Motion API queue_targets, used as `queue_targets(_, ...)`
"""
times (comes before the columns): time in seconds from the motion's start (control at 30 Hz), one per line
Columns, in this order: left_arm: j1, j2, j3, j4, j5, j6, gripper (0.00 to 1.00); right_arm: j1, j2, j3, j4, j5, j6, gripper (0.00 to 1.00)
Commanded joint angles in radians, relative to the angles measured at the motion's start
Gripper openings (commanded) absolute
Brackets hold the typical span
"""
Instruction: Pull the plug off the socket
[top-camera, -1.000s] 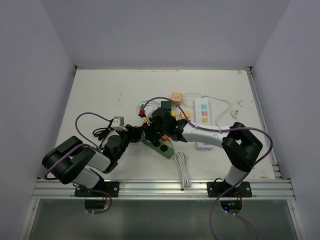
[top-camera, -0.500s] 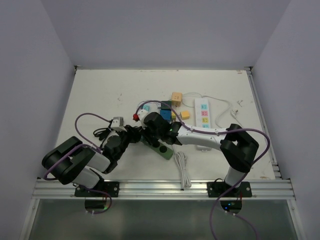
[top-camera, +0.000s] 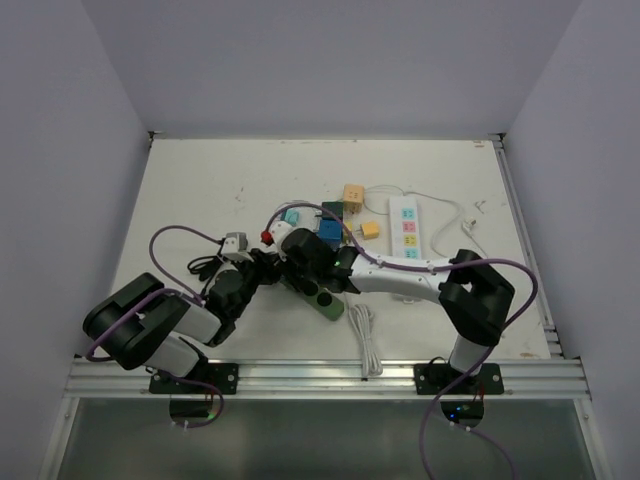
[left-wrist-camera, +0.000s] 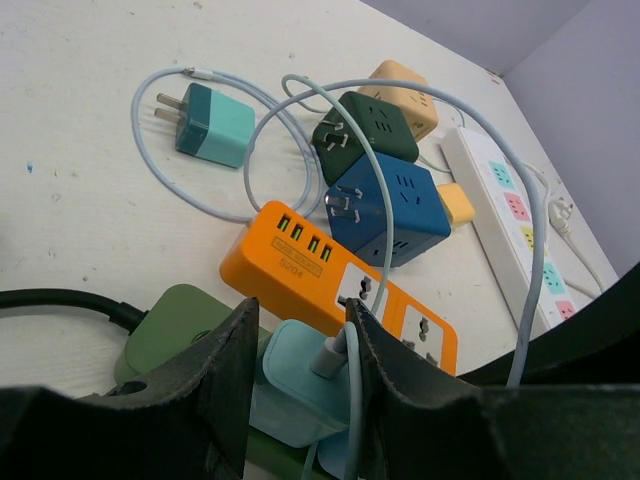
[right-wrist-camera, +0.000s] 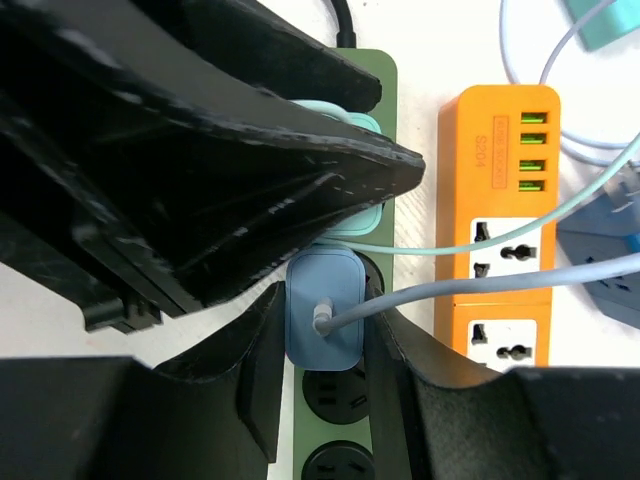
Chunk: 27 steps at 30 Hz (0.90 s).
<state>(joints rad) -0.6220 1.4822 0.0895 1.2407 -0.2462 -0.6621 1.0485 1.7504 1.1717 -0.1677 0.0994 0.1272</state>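
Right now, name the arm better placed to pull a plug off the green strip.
Right, probably. The right hand looks straight down, fingers against both sides of the blue plug. The left hand lies low across the green strip, better for bracing.

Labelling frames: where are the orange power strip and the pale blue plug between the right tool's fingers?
Orange plastic power strip (right-wrist-camera: 505, 207): right wrist view, top face.
Pale blue square plug (right-wrist-camera: 326, 278): right wrist view, face beside cable.
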Motion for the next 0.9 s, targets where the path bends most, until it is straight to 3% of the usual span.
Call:
queue_targets(0.0,0.005,0.061,-0.031,-0.273,-0.041,-0.008,0.20,0.088,-0.008,0.112,-0.047,0.169,-0.035,0.00)
queue_targets(0.17,0.005,0.072,-0.016,-0.296,-0.042,-0.010,0.20,0.056,-0.026,0.109,-0.047,0.163,-0.012,0.00)
queue_targets(0.37,0.005,0.064,-0.022,-0.297,-0.044,-0.013,0.20,-0.141,-0.074,0.045,0.033,-0.195,0.126,0.00)
queue_targets(0.43,0.005,0.061,-0.022,-0.300,-0.044,-0.011,0.20,-0.156,-0.069,0.042,0.046,-0.214,0.124,0.00)
queue_targets(0.57,0.005,0.061,-0.025,-0.293,-0.042,-0.013,0.20,-0.118,-0.057,0.069,0.001,-0.181,0.086,0.00)
queue_targets(0.7,0.005,0.070,-0.013,-0.305,-0.042,-0.011,0.20,0.004,-0.032,0.147,-0.096,0.063,0.016,0.00)
queue_targets(0.87,0.005,0.084,0.007,-0.326,-0.042,-0.014,0.20,0.042,-0.020,0.166,-0.092,0.131,0.025,0.00)
